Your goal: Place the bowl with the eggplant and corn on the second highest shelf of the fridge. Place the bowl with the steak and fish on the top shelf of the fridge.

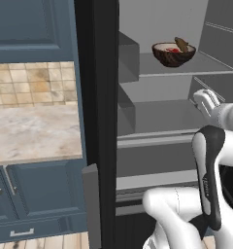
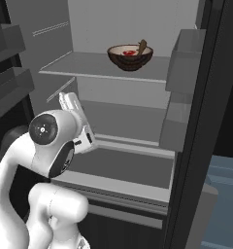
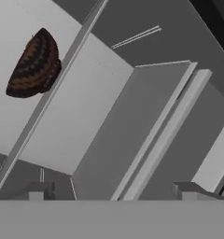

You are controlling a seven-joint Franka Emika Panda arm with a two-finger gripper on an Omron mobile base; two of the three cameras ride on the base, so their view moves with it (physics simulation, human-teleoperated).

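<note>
Left base view shows the bowl (image 1: 174, 54) with steak (image 1: 173, 50) and fish (image 1: 183, 45) resting on the top shelf of the fridge (image 1: 213, 66), right base view shows the shelf below (image 2: 123, 121) bare, so the eggplant bowl seems left to do, and hand view shows the gripper (image 3: 115, 191) spread wide, holding nothing.

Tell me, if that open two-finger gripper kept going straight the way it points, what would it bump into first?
Probably the grey inner wall of the tall black fridge, below the shelf holding the dark brown bowl. Nothing nearer shows, though depth is unclear.
</note>
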